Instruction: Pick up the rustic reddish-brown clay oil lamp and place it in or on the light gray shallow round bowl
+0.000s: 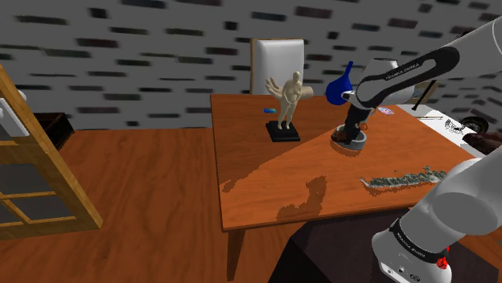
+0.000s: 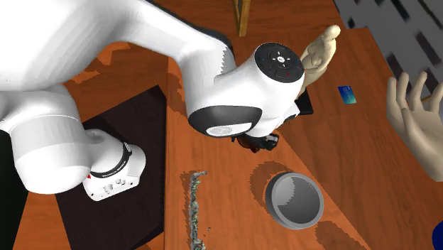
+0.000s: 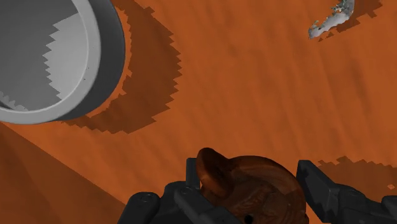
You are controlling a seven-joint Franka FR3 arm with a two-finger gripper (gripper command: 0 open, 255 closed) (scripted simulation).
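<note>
White arm (image 2: 234,85) leans over the brown counter (image 2: 213,213), its dark gripper (image 2: 260,142) mostly hidden under the wrist. Grey round bowl (image 2: 313,208) sits on the counter near the gripper, apart from it. Blue card (image 2: 346,94) lies beyond. Grey-green debris strip (image 2: 194,206) runs along the counter's edge, beside the dark stand (image 2: 135,113).

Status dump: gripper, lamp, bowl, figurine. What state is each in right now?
gripper: shut on the oil lamp.
oil lamp: clasped, beside the bowl, not yet in it.
bowl: upright on the table, empty.
figurine: standing upright on its dark base.
</note>
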